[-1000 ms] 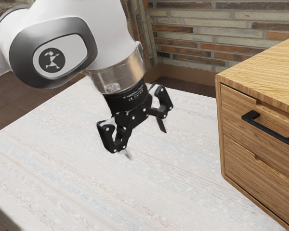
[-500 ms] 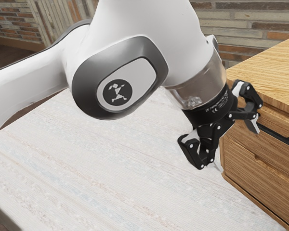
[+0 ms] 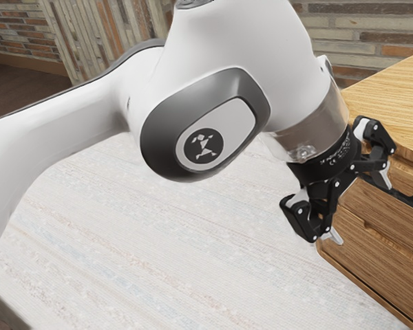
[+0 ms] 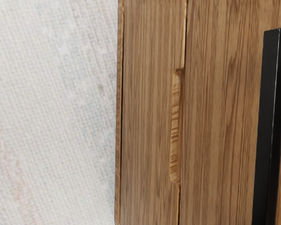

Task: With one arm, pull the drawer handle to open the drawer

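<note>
Jaws stand spread, grasping nothing, close before the cabinet [image 3: 385, 93] front, just beside the black handle [image 3: 407, 197] of the upper drawer [image 4: 220, 117], which sits flush. Recommended: shift until the bar lies between them, clench squarely, pull straight outward.

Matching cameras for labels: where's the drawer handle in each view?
Exterior view: handle, black bar at the right edge, just past the pincer.
Wrist view: handle, black bar across the seam from the lower drawer front.
Shared landmark: that lower drawer front, below the handle in the exterior view.
</note>
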